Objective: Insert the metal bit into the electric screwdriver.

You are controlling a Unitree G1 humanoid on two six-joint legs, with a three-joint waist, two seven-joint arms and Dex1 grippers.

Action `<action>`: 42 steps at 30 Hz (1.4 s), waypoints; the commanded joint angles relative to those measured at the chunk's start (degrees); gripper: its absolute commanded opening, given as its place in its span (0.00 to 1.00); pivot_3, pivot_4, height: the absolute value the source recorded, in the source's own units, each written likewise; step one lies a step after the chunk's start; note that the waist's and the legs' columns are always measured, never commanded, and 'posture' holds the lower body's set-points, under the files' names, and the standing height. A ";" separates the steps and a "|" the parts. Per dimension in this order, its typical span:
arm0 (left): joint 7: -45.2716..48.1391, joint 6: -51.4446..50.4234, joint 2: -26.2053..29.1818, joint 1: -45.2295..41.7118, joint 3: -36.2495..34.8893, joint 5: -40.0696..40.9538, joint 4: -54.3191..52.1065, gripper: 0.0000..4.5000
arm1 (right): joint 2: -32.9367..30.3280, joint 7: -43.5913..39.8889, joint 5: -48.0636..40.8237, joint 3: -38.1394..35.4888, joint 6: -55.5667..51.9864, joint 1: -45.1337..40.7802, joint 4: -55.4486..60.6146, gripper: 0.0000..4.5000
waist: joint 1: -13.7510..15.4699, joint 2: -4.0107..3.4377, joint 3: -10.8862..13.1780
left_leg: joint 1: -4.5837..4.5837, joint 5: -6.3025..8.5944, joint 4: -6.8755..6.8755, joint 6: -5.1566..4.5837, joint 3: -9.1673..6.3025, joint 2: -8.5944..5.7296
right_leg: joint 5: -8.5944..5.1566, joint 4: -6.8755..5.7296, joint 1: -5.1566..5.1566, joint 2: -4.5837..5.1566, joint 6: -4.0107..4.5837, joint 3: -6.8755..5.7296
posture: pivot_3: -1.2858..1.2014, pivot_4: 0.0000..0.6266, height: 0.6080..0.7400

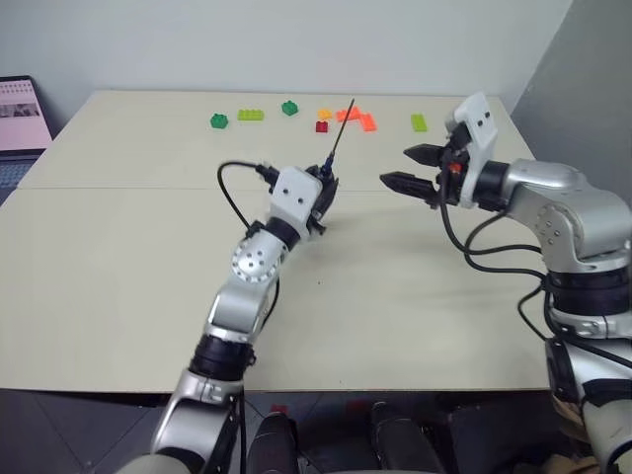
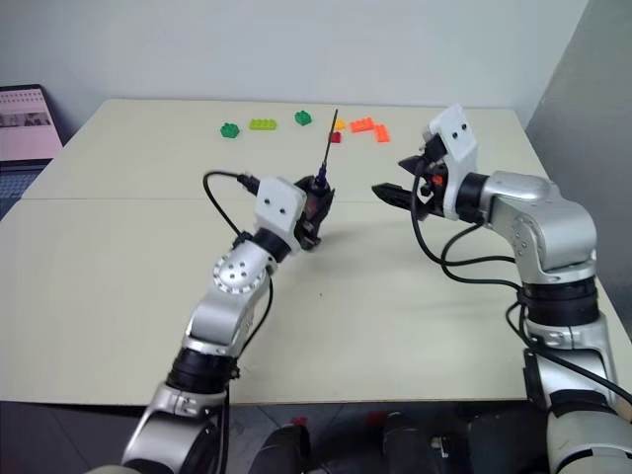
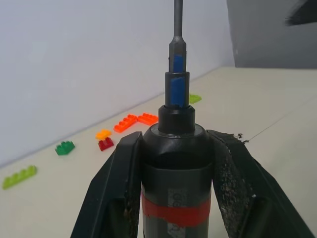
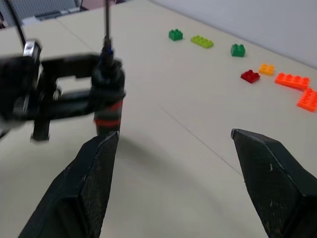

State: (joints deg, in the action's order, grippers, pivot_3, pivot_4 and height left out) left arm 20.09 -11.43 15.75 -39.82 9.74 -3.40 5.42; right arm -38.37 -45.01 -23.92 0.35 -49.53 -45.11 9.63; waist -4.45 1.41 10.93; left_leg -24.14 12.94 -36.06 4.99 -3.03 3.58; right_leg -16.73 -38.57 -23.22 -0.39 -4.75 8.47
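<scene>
My left gripper (image 1: 324,193) is shut on the electric screwdriver (image 3: 176,163), a black cylinder with a red band, held above the middle of the table. The metal bit (image 1: 341,133), a thin dark rod, sticks up out of the screwdriver's tip, past a blue-marked collar (image 3: 178,84). My right gripper (image 1: 395,165) hangs to the right of the screwdriver, apart from it, open with nothing between its fingers. The right wrist view shows the screwdriver (image 4: 107,106) upright beyond its wide-spread fingers (image 4: 99,163).
Several toy bricks lie along the far side of the table (image 1: 118,286): green (image 1: 218,120), lime (image 1: 250,115), red (image 1: 322,126), orange (image 1: 360,117) and another lime (image 1: 419,122). A laptop (image 1: 20,118) stands off the far left edge.
</scene>
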 commanded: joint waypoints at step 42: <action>58.12 -11.56 23.21 -21.95 -3.78 2.58 15.95 0.93 | -19.84 -10.66 -6.48 -22.81 15.52 38.93 22.19 0.85 | 0.63 -0.06 0.01 | 0.15 0.00 -0.03 -0.02 -0.03 0.03 | -0.08 -0.21 0.08 -0.01 -0.04 -0.01 | 0.52 0.24 1.00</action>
State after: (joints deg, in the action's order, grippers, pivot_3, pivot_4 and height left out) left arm 78.29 -19.11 36.73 -64.94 8.40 -2.83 28.32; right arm -56.88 -54.06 -31.61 -21.82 -36.74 -6.57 32.23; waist -3.82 1.35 10.94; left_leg -23.94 12.94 -36.09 4.97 -3.05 3.62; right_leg -16.82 -38.88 -23.13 -0.40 -4.79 8.46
